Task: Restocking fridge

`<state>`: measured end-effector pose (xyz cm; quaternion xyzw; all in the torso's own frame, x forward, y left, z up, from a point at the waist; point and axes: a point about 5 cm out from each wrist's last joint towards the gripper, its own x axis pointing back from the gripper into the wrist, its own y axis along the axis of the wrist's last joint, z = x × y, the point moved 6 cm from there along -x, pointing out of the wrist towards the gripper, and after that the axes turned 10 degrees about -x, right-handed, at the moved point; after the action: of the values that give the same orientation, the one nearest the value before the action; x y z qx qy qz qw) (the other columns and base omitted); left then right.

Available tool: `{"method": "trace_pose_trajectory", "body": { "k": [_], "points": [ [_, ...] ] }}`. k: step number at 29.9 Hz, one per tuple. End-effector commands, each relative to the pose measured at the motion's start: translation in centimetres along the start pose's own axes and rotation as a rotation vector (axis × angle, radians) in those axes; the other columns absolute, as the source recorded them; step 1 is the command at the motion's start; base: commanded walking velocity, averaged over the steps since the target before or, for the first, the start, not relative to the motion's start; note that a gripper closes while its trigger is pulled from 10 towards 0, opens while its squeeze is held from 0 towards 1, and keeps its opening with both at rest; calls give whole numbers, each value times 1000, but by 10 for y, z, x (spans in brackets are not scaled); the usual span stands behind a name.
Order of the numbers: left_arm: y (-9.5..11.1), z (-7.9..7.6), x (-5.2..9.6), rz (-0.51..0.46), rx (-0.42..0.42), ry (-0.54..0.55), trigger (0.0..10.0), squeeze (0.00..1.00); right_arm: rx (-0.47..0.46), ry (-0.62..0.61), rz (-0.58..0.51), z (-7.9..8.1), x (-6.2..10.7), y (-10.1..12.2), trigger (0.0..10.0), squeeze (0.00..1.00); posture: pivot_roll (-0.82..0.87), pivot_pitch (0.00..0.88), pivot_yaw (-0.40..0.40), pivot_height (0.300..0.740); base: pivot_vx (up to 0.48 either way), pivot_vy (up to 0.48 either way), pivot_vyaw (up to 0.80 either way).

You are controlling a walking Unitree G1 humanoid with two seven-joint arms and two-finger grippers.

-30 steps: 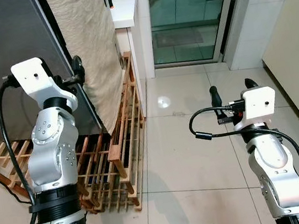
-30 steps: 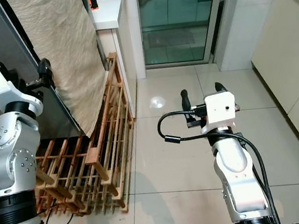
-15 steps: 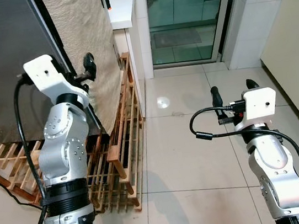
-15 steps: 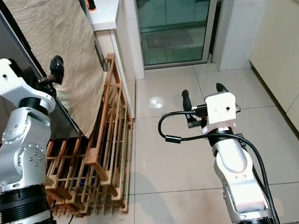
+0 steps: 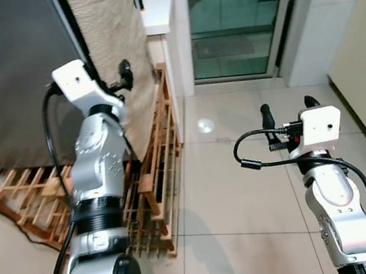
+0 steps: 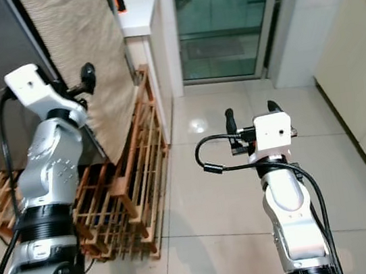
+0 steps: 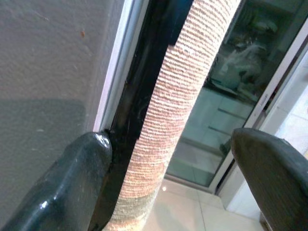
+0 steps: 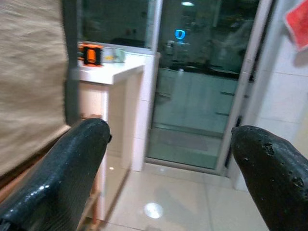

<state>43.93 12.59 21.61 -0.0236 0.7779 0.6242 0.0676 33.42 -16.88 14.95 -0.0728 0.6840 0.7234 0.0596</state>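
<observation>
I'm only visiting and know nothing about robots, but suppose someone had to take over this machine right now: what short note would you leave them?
Left gripper: jaws open, raised at the fridge door's right edge, straddling the beige cloth hanging beside it; one finger is against the dark door seam.
Right gripper: jaws open, holding nothing, over the tiled floor.
A wooden rack leans below the cloth.
Done: nothing visible; door shut.
Left: open the door, bring items, restock.
</observation>
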Motion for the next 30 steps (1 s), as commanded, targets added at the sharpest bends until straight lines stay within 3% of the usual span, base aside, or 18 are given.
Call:
{"method": "trace_pose_trajectory", "body": {
  "k": [1, 3, 4, 5, 7, 8, 12, 13, 14, 17, 19, 20, 22, 26, 27, 28, 29, 30],
  "points": [
    [1, -34, -7, -1, -5, -118, 10000, 0, 2, 14, -24, 4, -4, 6, 10000, 0, -252, 0, 40, 740, 0, 0, 0],
    [-4, -60, -10, 18, 14, -202, 10000, 0, 11, 29, -31, 6, -7, 9, 10000, 0, -258, 0, 38, 740, 0, 0, 0],
    [-4, -60, -10, 18, 14, -202, 10000, 0, 11, 29, -31, 6, -7, 9, 10000, 0, -258, 0, 38, 740, 0, 0, 0],
    [-9, -87, -8, 36, 42, -298, 10000, 0, 17, 32, -40, 5, -10, 12, 10000, 0, -265, 0, 38, 740, 0, 0, 0],
    [-12, -103, -6, 41, 55, -359, 10000, 0, 18, 31, -44, 5, -11, 13, 10000, 0, -265, 0, 38, 740, 0, 0, 0],
    [-14, -130, 0, 44, 84, -467, 10000, 0, 17, 27, -49, 5, -13, 15, 10000, 0, -277, 0, 42, 740, 0, 0, 0],
    [-10, -192, 18, 68, 255, -717, 10000, 0, 25, -58, -76, -12, -6, 20, 10000, 0, -297, 0, 36, 740, 0, 0, 0],
    [-10, -192, 18, 68, 255, -717, 10000, 0, 25, -58, -76, -12, -6, 20, 10000, 0, -297, 0, 36, 740, 0, 0, 0],
    [-7, -223, 29, 66, 268, -825, 10000, 0, 2, -148, -53, -34, 2, 16, 10000, 0, -312, 0, 51, 740, 0, 0, 0],
    [6, -248, 40, 51, 343, -930, 10000, 0, 20, -175, -12, -47, 14, 5, 10000, 0, -353, 0, 69, 740, 0, 0, 0],
    [29, -284, 69, 3, 406, -1132, 10000, 0, 14, -216, 20, -57, 22, -3, 10000, 0, -363, 0, 80, 740, 0, 0, 0],
    [29, -284, 69, 3, 406, -1132, 10000, 0, 14, -216, 20, -57, 22, -3, 10000, 0, -363, 0, 80, 740, 0, 0, 0],
    [44, -305, 98, -46, 426, -1285, 10000, 0, 6, -232, 13, -58, 21, -2, 10000, 0, -385, 0, 91, 740, 0, 0, 0],
    [55, -286, 99, -99, 400, -1304, 10000, 0, 16, -197, -14, -48, 14, 7, 10000, 0, -356, 0, 75, 740, 0, 0, 0],
    [58, -270, 90, -124, 372, -1256, 10000, 0, 16, -185, -18, -46, 13, 8, 10000, 0, -343, 0, 70, 740, 0, 0, 0],
    [62, -229, 69, -163, 309, -1117, 10000, 0, 10, -168, -13, -43, 12, 7, 10000, 0, -315, 0, 63, 740, 0, 0, 0],
    [62, -229, 69, -163, 309, -1117, 10000, 0, 10, -168, -13, -43, 12, 7, 10000, 0, -315, 0, 63, 740, 0, 0, 0],
    [59, -184, 52, -177, 248, -957, 10000, 0, 3, -155, -8, -40, 9, 5, 10000, 0, -288, 0, 51, 740, 0, 0, 0]
  ]
}}
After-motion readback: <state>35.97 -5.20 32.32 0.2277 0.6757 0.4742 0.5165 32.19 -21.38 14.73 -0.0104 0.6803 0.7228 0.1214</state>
